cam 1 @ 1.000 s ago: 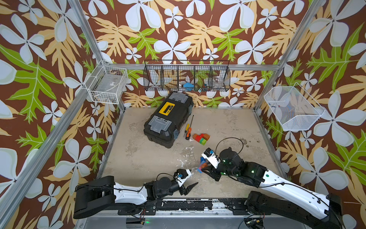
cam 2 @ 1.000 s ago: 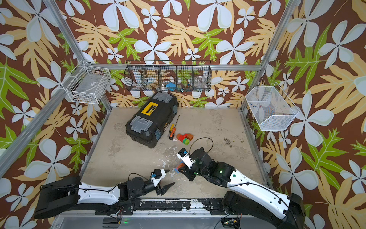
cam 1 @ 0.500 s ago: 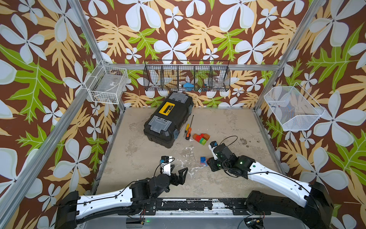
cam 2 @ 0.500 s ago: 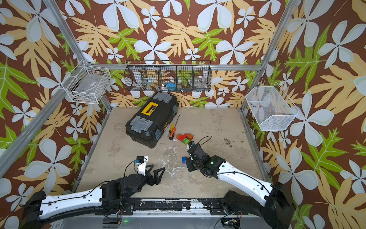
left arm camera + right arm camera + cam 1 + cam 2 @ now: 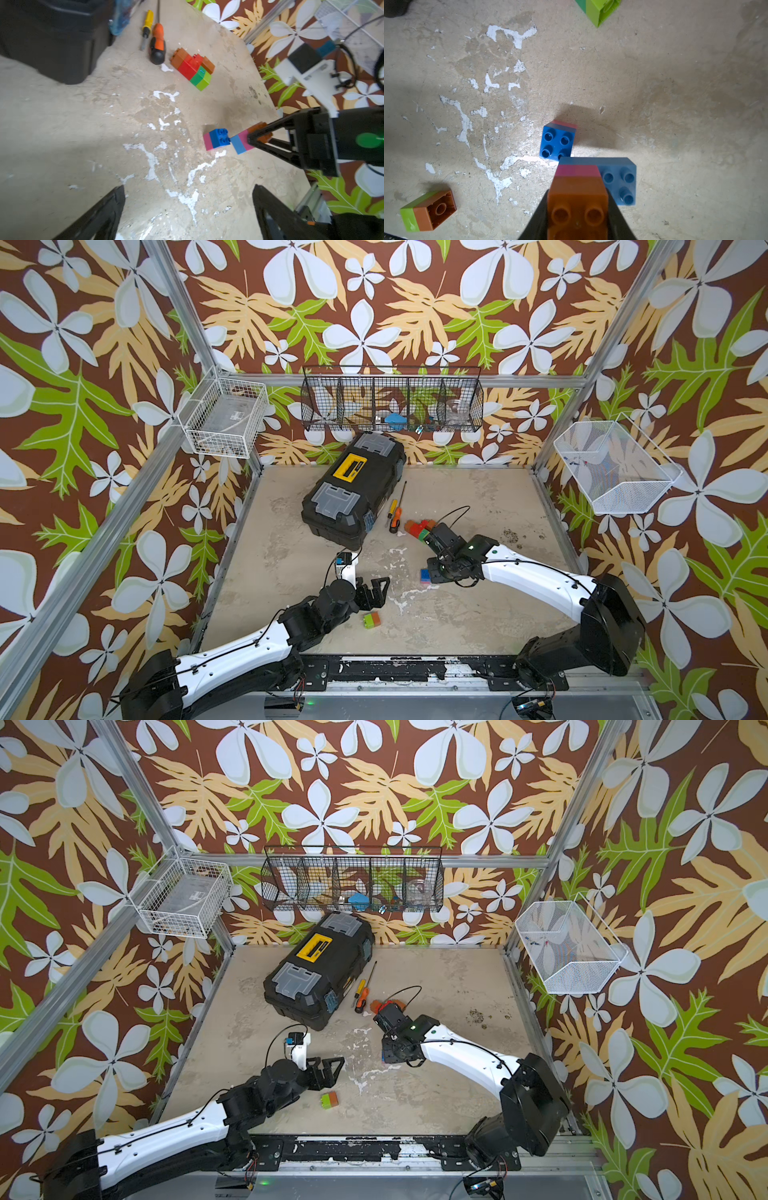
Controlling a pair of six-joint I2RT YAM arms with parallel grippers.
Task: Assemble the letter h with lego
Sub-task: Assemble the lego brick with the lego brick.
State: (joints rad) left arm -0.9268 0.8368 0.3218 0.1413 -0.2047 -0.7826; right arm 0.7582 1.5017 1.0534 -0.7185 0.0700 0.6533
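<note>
A black toolbox (image 5: 353, 485) sits at the back of the worn beige table (image 5: 490, 614). An orange-handled screwdriver (image 5: 396, 520) and a yellow-handled screwdriver (image 5: 391, 507) lie side by side just off its right side. Near them lies a brick cluster (image 5: 193, 67) of orange-brown, red, green and lime lego, partly covered in both top views by the right wrist. A white wire basket (image 5: 224, 423), a black mesh basket (image 5: 390, 404) and a white mesh bin (image 5: 615, 466) hang on the walls. The right arm reaches from the front right corner toward the table's middle, its wrist bent downward. The right gripper (image 5: 254, 136) has its fingers pinched narrowly on the orange top brick of an orange-pink-light-blue stack (image 5: 577, 182). The stack is held low over the table, and its long light-blue brick meets a corner of the blue-and-pink pair (image 5: 557, 141), which stands studs up on the table. Whether the two are joined I cannot tell. The left arm stretches from the front left corner, low and nearly level. The left gripper (image 5: 381, 592) has its fingers spread wide and holds nothing. A lime-and-orange pair (image 5: 372, 620) lies on its side just in front of this gripper, apart from it.
</note>
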